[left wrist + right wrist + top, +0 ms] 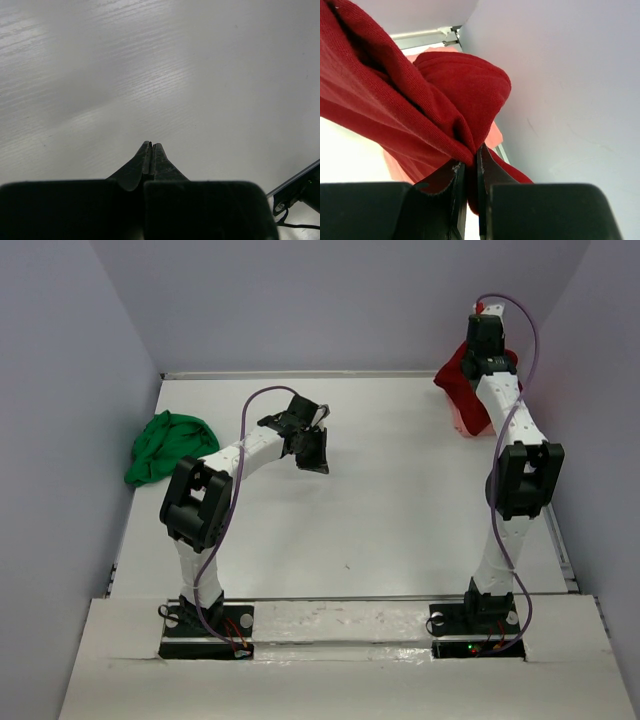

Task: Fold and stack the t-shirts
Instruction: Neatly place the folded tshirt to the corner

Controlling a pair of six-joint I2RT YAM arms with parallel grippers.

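Note:
The dark red t-shirt (455,375) hangs bunched at the back right corner, pinched between the jaws of my right gripper (474,358). In the right wrist view the red cloth (420,105) fills the gap of the right gripper (472,156), which is shut on it. Beneath it lies the salmon pink t-shirt (466,422), and its edge (493,137) shows behind the red folds. The bright green t-shirt (168,446) sits crumpled at the table's left edge. My left gripper (314,454) hovers over the middle of the table, and its jaws (151,145) are shut on nothing.
The white table (400,500) is bounded by grey walls on the left (60,420), back and right (560,75). A metal rail (300,373) runs along the back edge. Both arm bases stand at the near edge, with purple cables looping off the arms.

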